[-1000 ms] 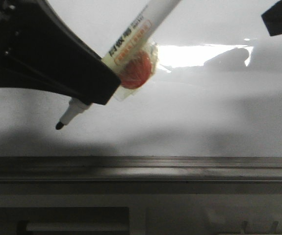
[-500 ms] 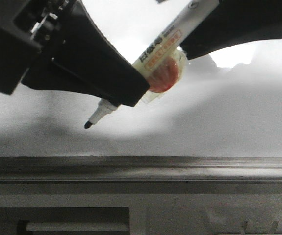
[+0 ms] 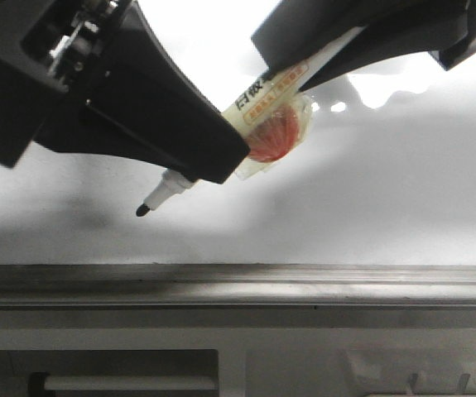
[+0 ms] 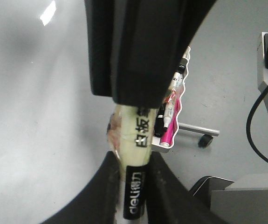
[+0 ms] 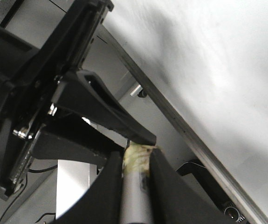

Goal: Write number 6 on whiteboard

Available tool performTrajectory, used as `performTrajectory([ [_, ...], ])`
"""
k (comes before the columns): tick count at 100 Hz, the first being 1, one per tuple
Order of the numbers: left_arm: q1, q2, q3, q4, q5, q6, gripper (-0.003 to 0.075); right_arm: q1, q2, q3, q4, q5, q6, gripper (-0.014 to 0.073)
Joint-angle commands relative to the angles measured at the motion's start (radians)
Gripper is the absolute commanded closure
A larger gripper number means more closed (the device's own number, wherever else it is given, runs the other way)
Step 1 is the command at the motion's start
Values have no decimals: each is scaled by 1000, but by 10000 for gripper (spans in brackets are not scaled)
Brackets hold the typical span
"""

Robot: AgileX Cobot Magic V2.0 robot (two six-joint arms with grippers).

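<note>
Front view: marker [image 3: 258, 120] slants from upper right down to lower left, its black tip [image 3: 142, 211] poised near the whiteboard [image 3: 370, 207] above the grey ledge [image 3: 304, 285]; no written 6 is visible. Left gripper [image 3: 213, 161] is clamped low on the barrel, right gripper [image 3: 304, 70] clamped higher up. Left wrist view alone shows a tray of spare markers [image 4: 168, 126]; right wrist view shows the ledge running diagonally.
</note>
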Motion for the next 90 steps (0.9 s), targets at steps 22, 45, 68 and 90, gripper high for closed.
performTrajectory([
  [22,-11,-21,-42,-44,-52,-3,542,6,-15,-26,51,50,-26,657],
  [45,58,-66,-42,-48,-50,-3,173,6,-38,-24,51,-1,-45,657],
  [68,260,-190,-32,-51,-15,-78,174,6,-196,55,27,-211,-52,657],
  [90,499,-337,69,-140,7,-106,174,6,-404,202,24,-463,-52,657],
])
